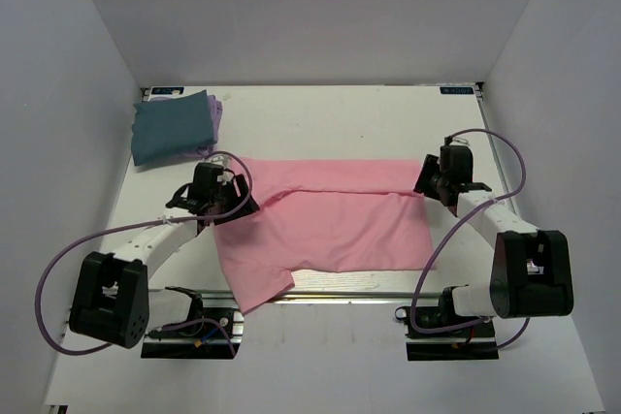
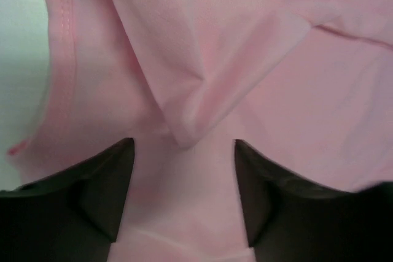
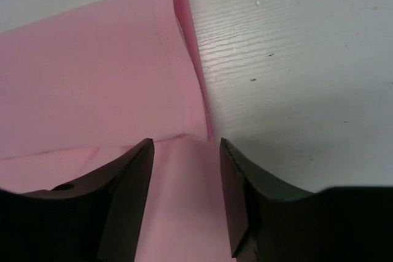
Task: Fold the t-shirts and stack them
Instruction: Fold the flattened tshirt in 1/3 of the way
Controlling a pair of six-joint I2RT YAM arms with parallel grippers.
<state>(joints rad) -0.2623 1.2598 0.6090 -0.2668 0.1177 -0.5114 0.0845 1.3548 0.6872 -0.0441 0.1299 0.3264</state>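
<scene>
Both my hands have their jaws apart, nothing pinched. My left gripper hovers over a loose fold on the pink t-shirt, left side. My right gripper sits over its far right corner, where the edge is doubled over, I'd guess to lay that fold flat on the table. The teal t-shirt lies folded on the lavender t-shirt in the far left corner, not in my way.

White links, black joints, purple cables, black left pincer and right pincer.
</scene>
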